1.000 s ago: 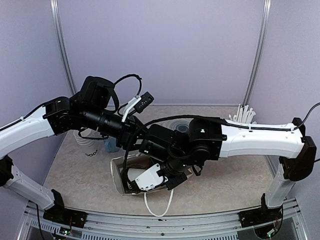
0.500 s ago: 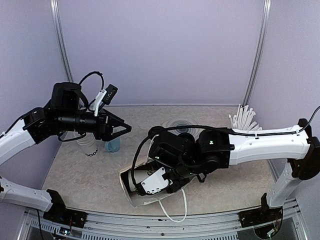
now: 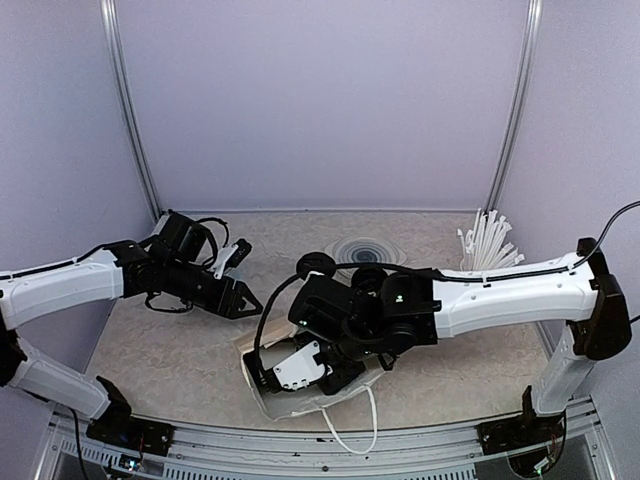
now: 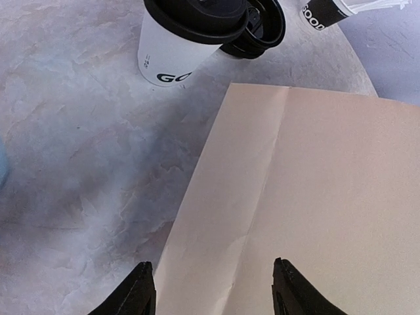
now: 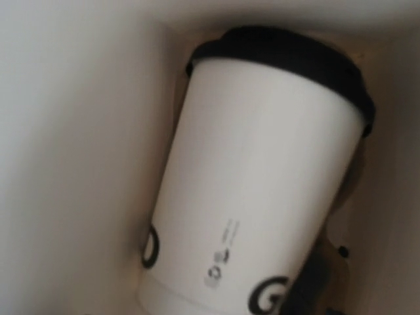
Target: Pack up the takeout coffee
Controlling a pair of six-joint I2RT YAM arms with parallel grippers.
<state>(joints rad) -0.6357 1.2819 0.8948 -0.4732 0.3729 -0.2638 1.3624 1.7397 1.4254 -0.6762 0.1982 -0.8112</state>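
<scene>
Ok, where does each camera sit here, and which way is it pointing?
Top external: above and behind the bases, looking down at the table; left arm and right arm both show.
Left wrist: on the left arm, looking down past its open tool at the bag and a standing cup.
Right wrist: inside the bag, facing the packed cup; no robot part clearly shows.
Shared: top and left wrist both see the bag.

White takeout coffee [image 5: 256,177], black lid on, lying tilted inside bag [image 5: 65,164].
</scene>
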